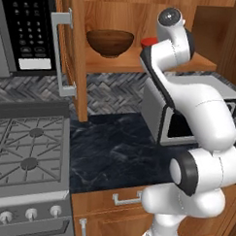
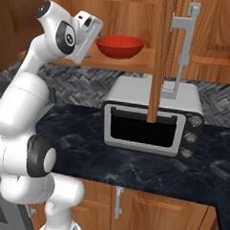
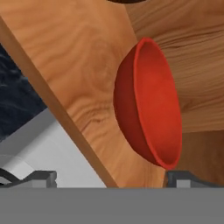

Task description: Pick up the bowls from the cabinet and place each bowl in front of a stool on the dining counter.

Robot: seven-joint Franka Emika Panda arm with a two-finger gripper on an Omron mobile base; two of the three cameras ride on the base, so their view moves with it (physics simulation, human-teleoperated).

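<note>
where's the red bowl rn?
The red bowl sits on the open cabinet's shelf, above the toaster oven. In the hand view it is just ahead of the open gripper.

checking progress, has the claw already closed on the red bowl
No, the red bowl sits free on the cabinet shelf ahead of the open claw, whose fingertips touch nothing.

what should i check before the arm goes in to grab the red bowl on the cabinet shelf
1. Cabinet door open: ok.
2. Red bowl upright on the shelf: ok.
3. Gripper open and empty: ok.
4. Red bowl ahead of the gripper in the hand view: ok, nearer the right fingertip.
5. Wooden bowl apart from the red one: ok.
6. Room between hand and toaster oven below: ok.
</note>
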